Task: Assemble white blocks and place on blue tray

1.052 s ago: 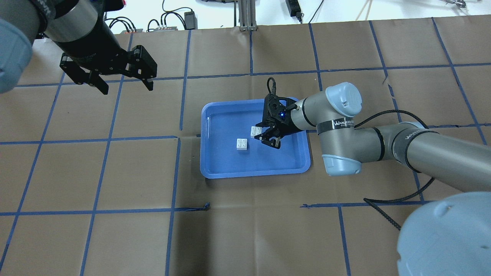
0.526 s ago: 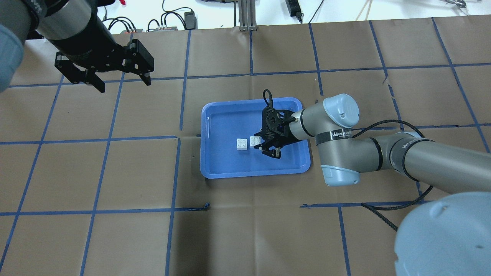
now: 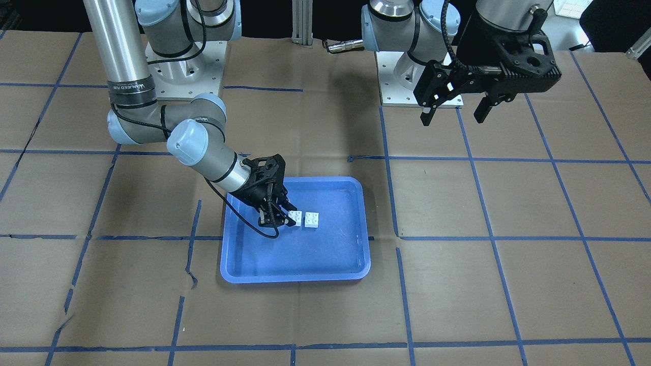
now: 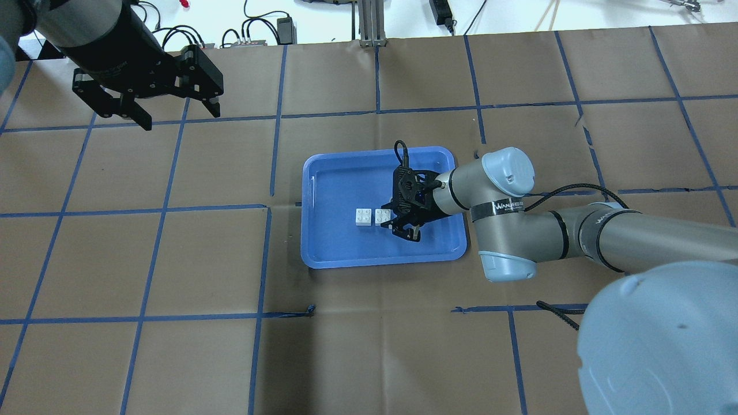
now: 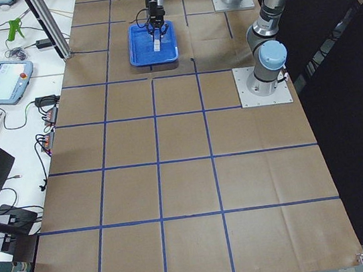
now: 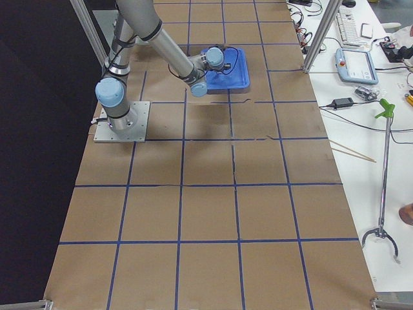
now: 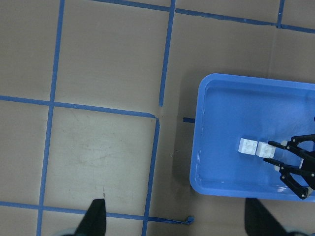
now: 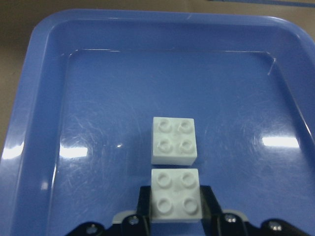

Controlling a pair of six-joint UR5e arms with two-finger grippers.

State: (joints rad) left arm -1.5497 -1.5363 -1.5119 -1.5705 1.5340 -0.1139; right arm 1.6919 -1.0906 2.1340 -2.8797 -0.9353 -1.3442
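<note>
Tray (image 8: 44, 98) containing both, mid-floor, unstacked: right gripper (image 4: 396, 222) clamping held block (image 8: 175, 195) by flat sides, just beside free block (image 8: 173, 140). I'm judging them light, rigid, slick; gripping side walls, keeping top clear. Left gripper (image 4: 180, 118) hanging spread, well outside tray.

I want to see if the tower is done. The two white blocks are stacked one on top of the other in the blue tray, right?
Not stacked. The two lie side by side in the blue tray, bumps up. The right wrist view shows it: the near block sits between the fingers of the right hand, and the far block is just past it.
</note>
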